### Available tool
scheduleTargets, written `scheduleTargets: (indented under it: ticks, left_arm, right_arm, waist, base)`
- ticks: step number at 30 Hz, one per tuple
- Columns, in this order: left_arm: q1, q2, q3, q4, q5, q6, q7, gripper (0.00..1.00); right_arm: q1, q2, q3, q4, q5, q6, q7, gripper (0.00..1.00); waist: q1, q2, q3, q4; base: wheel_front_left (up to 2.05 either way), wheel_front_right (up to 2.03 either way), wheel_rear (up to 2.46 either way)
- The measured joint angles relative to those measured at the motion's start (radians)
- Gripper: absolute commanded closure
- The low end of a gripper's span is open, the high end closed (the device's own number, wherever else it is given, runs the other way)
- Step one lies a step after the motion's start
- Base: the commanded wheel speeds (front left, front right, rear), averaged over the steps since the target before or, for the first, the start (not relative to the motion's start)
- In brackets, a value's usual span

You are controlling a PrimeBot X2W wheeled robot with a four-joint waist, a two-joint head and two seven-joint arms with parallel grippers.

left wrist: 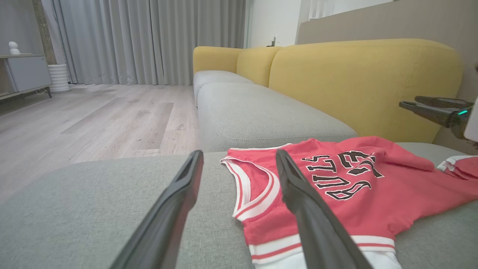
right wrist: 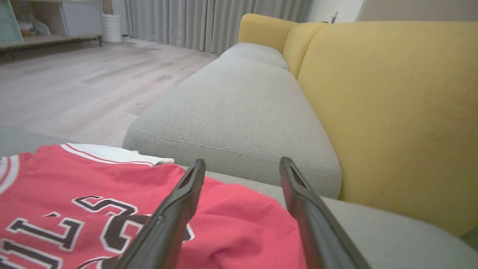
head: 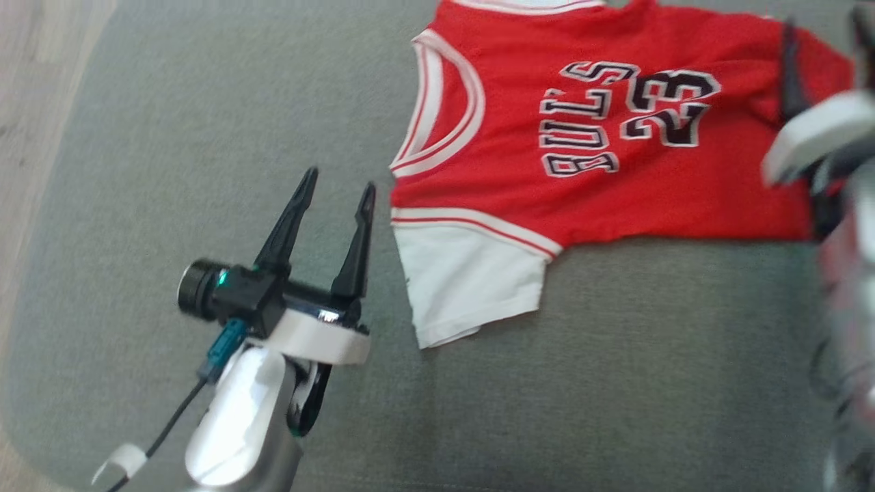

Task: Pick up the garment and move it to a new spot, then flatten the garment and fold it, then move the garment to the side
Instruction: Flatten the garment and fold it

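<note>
Red white-trimmed jersey lies mostly flat on grey fabric sofa cushion, left gripper and right gripper both wide apart, empty, over cushion; flattening looks underway, next needs pinching rumpled edge to smooth.

Long tapering black fingers on the left pincer, black cylindrical wrist camera with green light, white collar, teal connector, thin black cable, glossy silver forearm, matching dark-fingered right pincer.
</note>
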Motion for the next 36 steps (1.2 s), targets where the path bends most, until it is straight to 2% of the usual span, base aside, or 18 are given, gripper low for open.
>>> scheduleTargets:
  ticks: [4, 7, 8, 12, 16, 23, 34, 36]
  left_arm:
    - [0.047, 0.001, 0.009, 0.025, 0.000, 0.000, 0.000, 0.00]
    - [0.074, 0.003, 0.009, 0.051, 0.000, 0.001, 0.000, 0.00]
    - [0.074, 0.003, 0.009, 0.051, 0.000, 0.001, 0.000, 0.00]
    - [0.102, 0.004, 0.009, 0.079, -0.001, 0.003, 0.000, 0.00]
    - [0.126, 0.005, 0.010, 0.102, -0.007, 0.010, 0.000, 0.00]
    - [0.130, 0.006, 0.008, 0.123, -0.019, 0.010, 0.025, 0.00]
    - [0.145, 0.015, -0.031, 0.227, -0.020, 0.010, 0.207, 0.00]
    - [0.145, 0.017, -0.031, 0.231, -0.023, 0.021, 0.235, 0.00]
  right_arm:
    - [0.160, 0.093, -0.036, -0.137, 0.075, 0.000, -0.012, 0.00]
    - [0.309, 0.146, -0.041, -0.309, 0.125, 0.000, -0.015, 0.00]
    - [0.309, 0.146, -0.041, -0.309, 0.125, 0.000, -0.015, 0.00]
    - [0.529, 0.174, -0.045, -0.491, 0.192, 0.000, -0.015, 0.00]
    - [0.690, 0.179, 0.016, -0.587, 0.293, 0.000, -0.015, 0.00]
    - [0.702, 0.190, 0.058, -0.653, 0.303, 0.000, -0.015, 0.00]
    - [0.706, 0.190, 0.065, -0.656, 0.324, 0.000, -0.015, 0.00]
    - [0.706, 0.190, 0.067, -0.656, 0.329, 0.000, -0.015, 0.00]
  waist:
    - [-0.0001, 0.0000, -0.035, -0.041]
    - [-0.0001, 0.0000, -0.058, -0.071]
    - [-0.0001, 0.0000, -0.058, -0.071]
    - [-0.0001, 0.0000, -0.082, -0.108]
    - [-0.0002, 0.0000, -0.094, -0.138]
    - [0.0000, 0.0000, -0.099, -0.173]
    - [0.0001, 0.0000, -0.084, -0.202]
    - [0.0001, 0.0000, -0.081, -0.208]
  base:
    - [0.00, 0.00, 0.00]
    - [0.00, 0.00, 0.00]
    - [0.00, 0.00, 0.00]
    - [0.00, 0.00, 0.00]
    - [0.00, 0.00, 0.00]
    - [0.00, 0.00, 0.00]
    - [0.00, 0.00, 0.00]
    - [0.00, 0.00, 0.00]
